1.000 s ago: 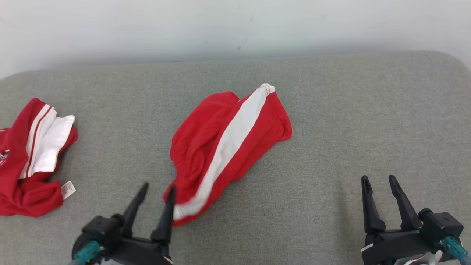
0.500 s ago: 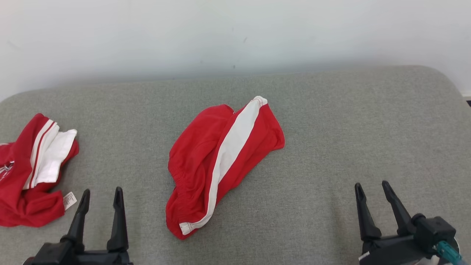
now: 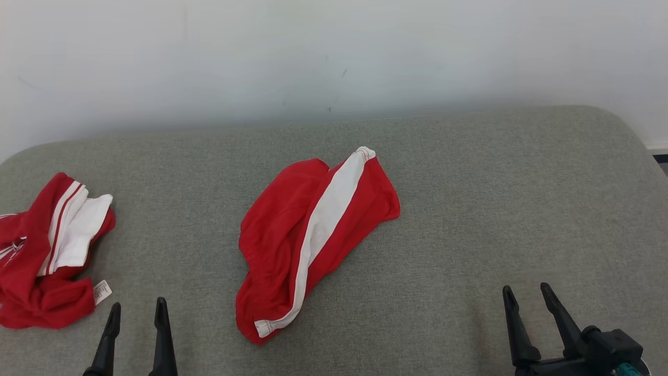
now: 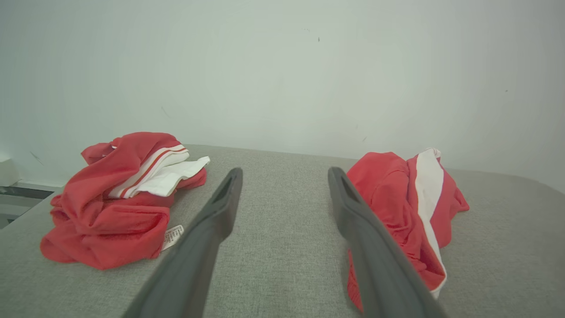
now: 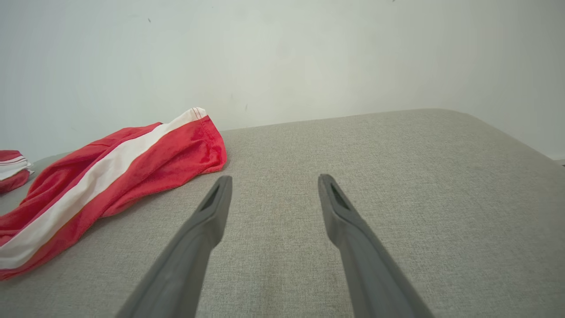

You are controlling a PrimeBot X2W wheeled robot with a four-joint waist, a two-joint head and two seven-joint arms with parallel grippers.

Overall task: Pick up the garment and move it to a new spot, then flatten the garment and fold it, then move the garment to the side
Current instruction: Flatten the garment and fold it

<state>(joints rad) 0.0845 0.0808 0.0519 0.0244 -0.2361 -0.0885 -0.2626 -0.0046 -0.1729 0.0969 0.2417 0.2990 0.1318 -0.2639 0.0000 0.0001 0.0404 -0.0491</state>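
I see the grey fabric-topped table [image 3: 469, 209] stretching before a pale wall [image 3: 334, 52]. The garment [image 3: 282, 235], red with a white stripe, lies rumpled near its middle, nothing touching it. A second red-and-white heap [image 3: 31, 292] sits at the table's left end. My left jaws and right jaws hover at the near edge, both spread wide, empty
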